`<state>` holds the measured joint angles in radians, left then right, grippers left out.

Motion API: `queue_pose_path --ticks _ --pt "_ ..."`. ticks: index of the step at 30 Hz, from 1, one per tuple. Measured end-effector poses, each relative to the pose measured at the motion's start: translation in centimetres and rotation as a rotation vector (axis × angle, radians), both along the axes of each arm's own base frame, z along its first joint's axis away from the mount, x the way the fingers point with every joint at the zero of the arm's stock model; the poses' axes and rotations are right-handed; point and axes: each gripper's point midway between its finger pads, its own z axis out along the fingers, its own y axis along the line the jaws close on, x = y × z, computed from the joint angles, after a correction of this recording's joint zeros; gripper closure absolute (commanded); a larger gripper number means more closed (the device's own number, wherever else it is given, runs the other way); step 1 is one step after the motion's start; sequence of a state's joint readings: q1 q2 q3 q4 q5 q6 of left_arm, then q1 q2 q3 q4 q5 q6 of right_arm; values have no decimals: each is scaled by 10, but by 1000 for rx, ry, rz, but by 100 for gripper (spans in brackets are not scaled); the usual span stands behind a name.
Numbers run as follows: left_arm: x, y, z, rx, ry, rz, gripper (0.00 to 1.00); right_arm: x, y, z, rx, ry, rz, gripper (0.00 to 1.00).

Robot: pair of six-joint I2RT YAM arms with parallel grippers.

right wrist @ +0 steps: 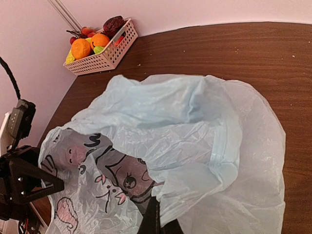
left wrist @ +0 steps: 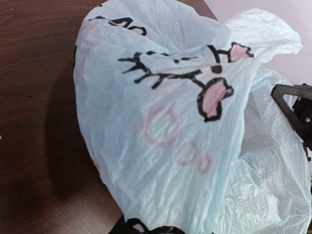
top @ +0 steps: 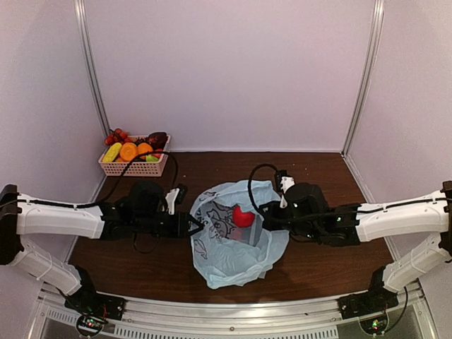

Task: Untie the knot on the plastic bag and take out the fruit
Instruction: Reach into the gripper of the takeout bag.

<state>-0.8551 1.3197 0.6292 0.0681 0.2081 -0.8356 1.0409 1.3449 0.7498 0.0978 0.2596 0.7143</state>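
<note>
The scene is being enclosed by pale walls point(top: 233, 70), with slim metal rails point(top: 362, 78) running up the two back corners. A dark brown wooden surface point(top: 332, 191) is being spanned from both sides by the two arms, which are being stretched inward over it.

The plastic bag point(top: 233, 258) is being carried at the middle of the surface, between the two arms. Its mouth is being held wide and turned upward. Its thin light blue film is being crumpled into loose folds. A black-line cartoon print with pink patches is being shown on the side toward the left arm. Inside the bag, a red fruit point(top: 244, 217) is being shown through the opening, near the centre.

A pink lattice basket point(top: 134, 168) is being carried in the far left corner, close to the wall and well apart from the bag. It is being filled with two orange pieces point(top: 128, 151), a yellow piece point(top: 111, 152), a dark piece point(top: 158, 138) and red berries point(top: 116, 134) at its back rim.

The right pincer point(top: 265, 212) is being pressed to the bag's right rim. Its fingers are being clenched, with a fold of the film pinched between them. The left pincer point(top: 195, 227) is being held at the bag's left rim, against the printed film. Whether it is clamped on the film or standing loose cannot be told, since its fingers are being hidden by the bag in its own wrist view.
</note>
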Motion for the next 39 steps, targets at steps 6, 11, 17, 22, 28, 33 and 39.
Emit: queue_pose_path --ticks 6,11,17,22,28,33,39 --pt "19 -3 8 20 -73 46 100 -5 5 -2 8 8 40 100" --pt "38 -6 13 61 -134 84 100 -16 12 -8 2 17 105 100" --pt "58 -4 28 85 -207 127 81 -29 13 -10 4 19 146 100" --pt "60 5 25 145 -214 126 40 -28 12 -6 13 12 136 100" --pt "52 17 64 157 -259 133 34 -25 11 -4 16 6 119 100" --pt "38 0 147 24 -379 97 36 -23 10 -1 31 -2 105 100" --pt "7 -55 159 -36 -395 -91 44 -20 6 5 52 -10 70 100"
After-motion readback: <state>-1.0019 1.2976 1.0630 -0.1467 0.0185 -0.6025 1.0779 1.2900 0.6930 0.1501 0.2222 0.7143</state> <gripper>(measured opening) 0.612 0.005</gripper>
